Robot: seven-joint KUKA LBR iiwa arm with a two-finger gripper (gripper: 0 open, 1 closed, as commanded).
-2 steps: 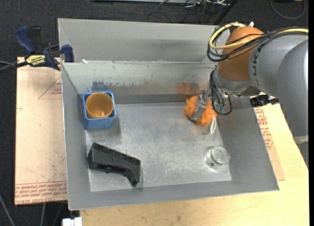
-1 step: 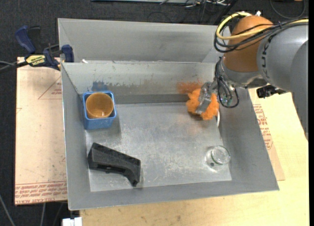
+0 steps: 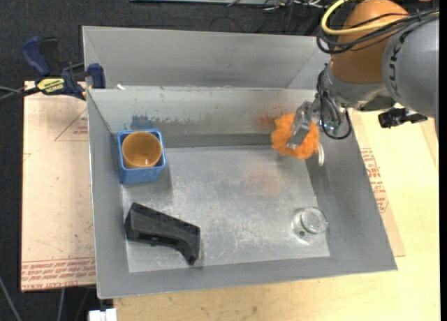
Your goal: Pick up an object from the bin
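Note:
My gripper [image 3: 304, 135] is at the back right of the bin, close to the right wall. Its metal fingers [image 3: 301, 128] are shut on an orange fluffy thing [image 3: 283, 137], which bulges out to the left of and below them. The orange thing sits near the foot of the back wall; I cannot tell whether it rests on the floor or hangs just above it. A small clear round piece [image 3: 309, 222] lies on the floor below the gripper, near the front right corner.
A blue square holder with a tan cup inside [image 3: 142, 153] stands at the left by the back wall. A black angled handle-like piece [image 3: 163, 232] lies at the front left. The arm with its orange cover reaches in over the right rim.

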